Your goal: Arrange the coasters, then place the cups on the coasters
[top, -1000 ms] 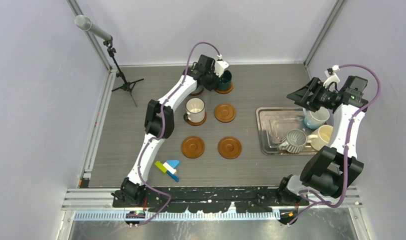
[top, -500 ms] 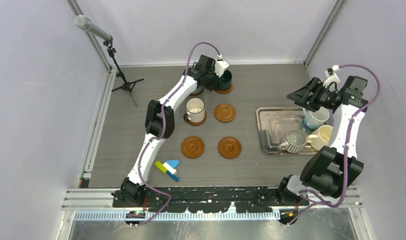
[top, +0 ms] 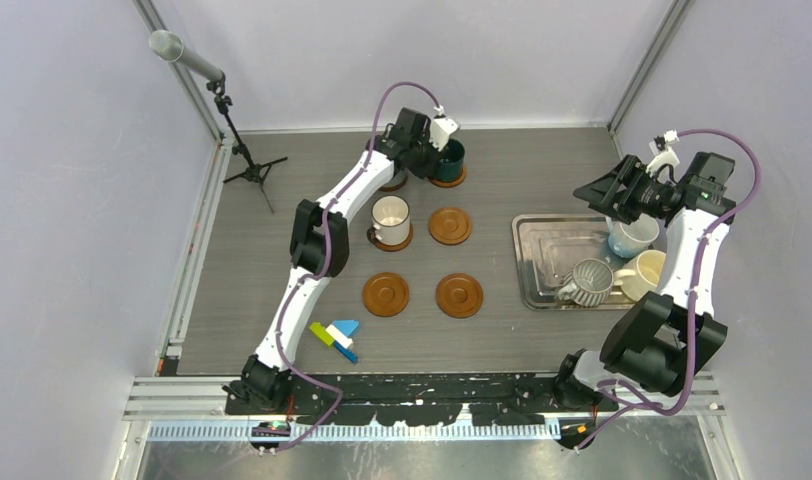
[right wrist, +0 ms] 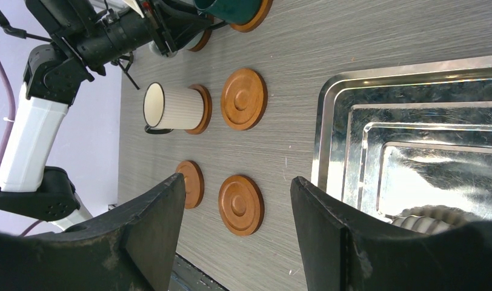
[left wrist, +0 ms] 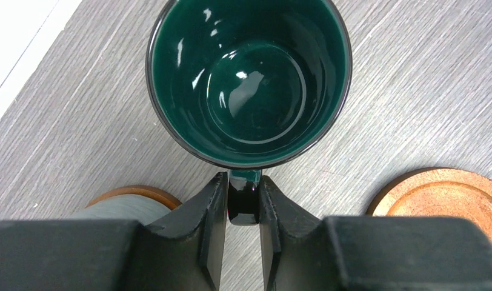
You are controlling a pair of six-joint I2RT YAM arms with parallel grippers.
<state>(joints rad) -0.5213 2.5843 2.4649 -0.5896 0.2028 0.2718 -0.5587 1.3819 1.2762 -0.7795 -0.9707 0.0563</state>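
The dark green cup [top: 450, 157] [left wrist: 249, 79] stands upright on a far coaster [top: 448, 180]. My left gripper [top: 434, 152] [left wrist: 243, 182] is opening around its handle, letting it go. A white cup [top: 390, 217] [right wrist: 171, 108] sits on another coaster. A pale grey cup [left wrist: 119, 209] on a coaster [left wrist: 134, 194] is mostly hidden under the left arm. Three coasters [top: 450, 225] [top: 386, 294] [top: 459, 295] lie bare. Three more cups [top: 632, 237] [top: 587, 280] [top: 647, 272] sit in the tray. My right gripper [top: 597, 192] [right wrist: 237, 180] hangs open and empty above the tray's far edge.
The steel tray [top: 542, 260] [right wrist: 413, 121] lies at the right. Small coloured blocks [top: 335, 337] lie near the front. A microphone on a tripod [top: 244, 160] stands at the far left. Walls and frame posts close in the table.
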